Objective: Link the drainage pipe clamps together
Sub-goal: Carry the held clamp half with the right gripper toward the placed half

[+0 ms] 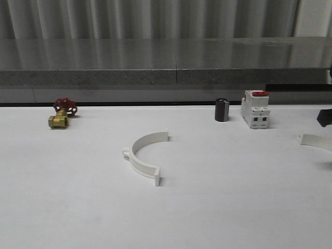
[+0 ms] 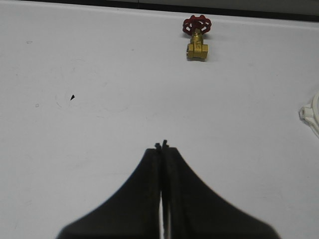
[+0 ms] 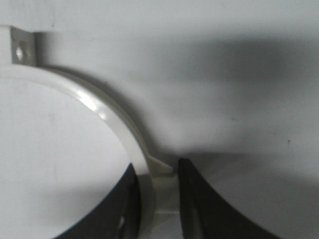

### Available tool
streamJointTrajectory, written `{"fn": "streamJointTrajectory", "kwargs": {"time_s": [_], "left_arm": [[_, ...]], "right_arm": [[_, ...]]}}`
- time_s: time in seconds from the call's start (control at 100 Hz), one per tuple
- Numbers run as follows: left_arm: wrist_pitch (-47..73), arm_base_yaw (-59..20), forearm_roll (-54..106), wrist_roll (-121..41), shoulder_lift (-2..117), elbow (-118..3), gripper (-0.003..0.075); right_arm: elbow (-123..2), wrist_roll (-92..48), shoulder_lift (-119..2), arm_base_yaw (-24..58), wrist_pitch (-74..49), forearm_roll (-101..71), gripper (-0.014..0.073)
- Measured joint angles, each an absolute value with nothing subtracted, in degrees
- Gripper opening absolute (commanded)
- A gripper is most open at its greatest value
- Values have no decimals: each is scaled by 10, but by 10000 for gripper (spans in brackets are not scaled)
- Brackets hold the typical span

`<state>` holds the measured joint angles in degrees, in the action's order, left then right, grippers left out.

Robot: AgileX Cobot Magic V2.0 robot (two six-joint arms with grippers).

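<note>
With the right gripper (image 3: 159, 199) grasping 1 clamp (image 3: 99, 107) at mid-arc at the surface's (image 1: 78, 207) right edge, carry it level toward the other clamp (image 1: 142, 155) mid-surface (left gripper (image 2: 162, 147) clenched, idle) and align end tabs before pressing.

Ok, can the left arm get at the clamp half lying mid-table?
Probably yes. The clamp half lies alone on bare table; the valve sits well behind it. The left pincer is shut and empty, so it must open first.
</note>
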<state>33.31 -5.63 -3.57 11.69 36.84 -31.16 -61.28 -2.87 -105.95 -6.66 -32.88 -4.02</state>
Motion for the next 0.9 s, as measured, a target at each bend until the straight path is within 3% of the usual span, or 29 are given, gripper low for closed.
{"fn": "streamJointTrajectory", "kwargs": {"time_s": [0.27,0.63,0.9], "left_arm": [[333,-56,-36,117,368,-312,-20],[333,-56,-36,117,368,-312,-20],[333,-56,-36,117,368,-312,-20]], "right_arm": [[-662,26,-1051,23,-394,-58,6],[-738,323,-1071,194,-415,98,6],[-777,397,-1124,249,-421,123,6]]}}
